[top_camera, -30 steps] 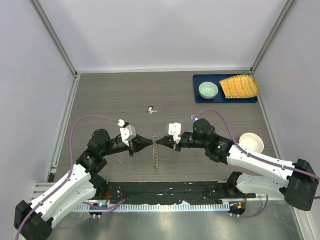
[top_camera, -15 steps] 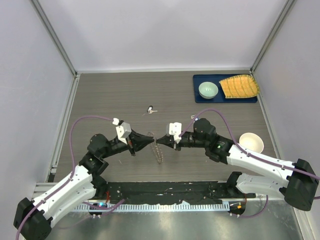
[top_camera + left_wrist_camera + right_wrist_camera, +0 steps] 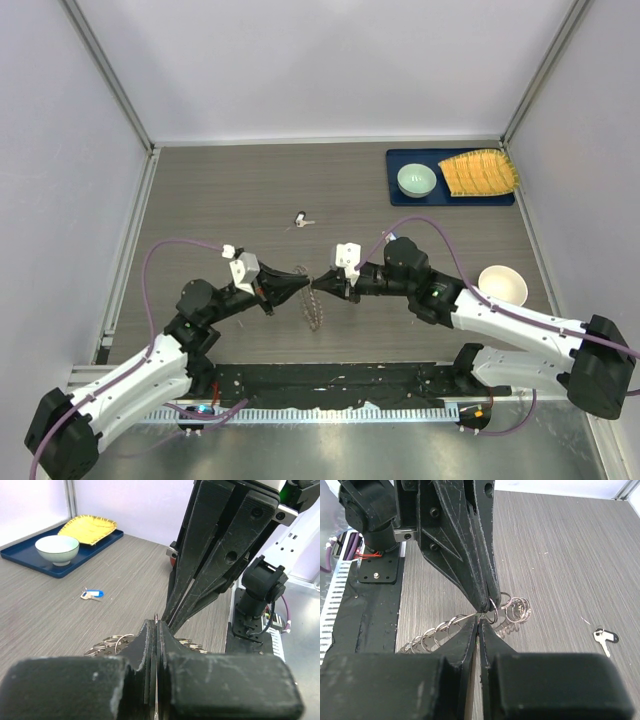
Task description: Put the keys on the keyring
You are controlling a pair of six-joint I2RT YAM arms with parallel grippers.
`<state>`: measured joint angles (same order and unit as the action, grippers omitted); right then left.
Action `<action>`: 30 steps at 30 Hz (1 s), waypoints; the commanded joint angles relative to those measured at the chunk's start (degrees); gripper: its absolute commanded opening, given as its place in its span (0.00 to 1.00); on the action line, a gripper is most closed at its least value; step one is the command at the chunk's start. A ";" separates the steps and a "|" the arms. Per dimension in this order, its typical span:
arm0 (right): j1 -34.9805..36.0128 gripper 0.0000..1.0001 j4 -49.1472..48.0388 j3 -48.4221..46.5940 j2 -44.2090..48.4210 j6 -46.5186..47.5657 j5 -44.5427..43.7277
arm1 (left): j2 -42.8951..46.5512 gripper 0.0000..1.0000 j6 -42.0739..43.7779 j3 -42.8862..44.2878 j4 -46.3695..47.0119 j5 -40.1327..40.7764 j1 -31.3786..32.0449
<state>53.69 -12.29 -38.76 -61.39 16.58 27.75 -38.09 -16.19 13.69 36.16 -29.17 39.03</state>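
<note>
- Two grippers meet tip to tip at the upper edge of the keyring (image 3: pixel 316 305), which sits well apart from the green bowl (image 3: pixel 416 180), to its near left.
- Left gripper (image 3: pixel 303 283): fingers pressed together, pinching the ring's wire.
- Right gripper (image 3: pixel 318 283): a thin slit shows between its fingers at the same wire; I cannot tell whether it grips.
- From above the keyring is seen edge-on, its long axis running from the tips toward the arm bases.
- One blue-headed key (image 3: pixel 92 595) lies flat beyond the keyring, well to the left of the bowl, apart from both grippers.
- In the wrist views each gripper's own fingers hide part of the ring.
</note>
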 commanded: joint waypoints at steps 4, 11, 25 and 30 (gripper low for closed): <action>0.54 0.23 0.25 -0.61 1.80 -3.39 0.55 | 2.05 0.00 0.72 -1.48 10.07 2.89 0.44; -0.86 0.38 3.24 -2.36 4.87 -6.11 -2.35 | 2.57 0.00 0.72 -2.35 10.77 2.28 0.44; -7.90 0.34 -4.84 -4.39 0.14 -16.48 10.48 | 3.28 0.00 0.54 -3.32 11.91 1.39 0.35; -7.90 0.32 -8.00 -3.87 -2.24 -16.40 11.36 | 2.93 0.00 0.01 -3.32 13.14 0.87 0.44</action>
<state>45.89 -14.85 -40.93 -62.54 1.78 36.77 -35.20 -16.14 9.96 42.26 -28.14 39.31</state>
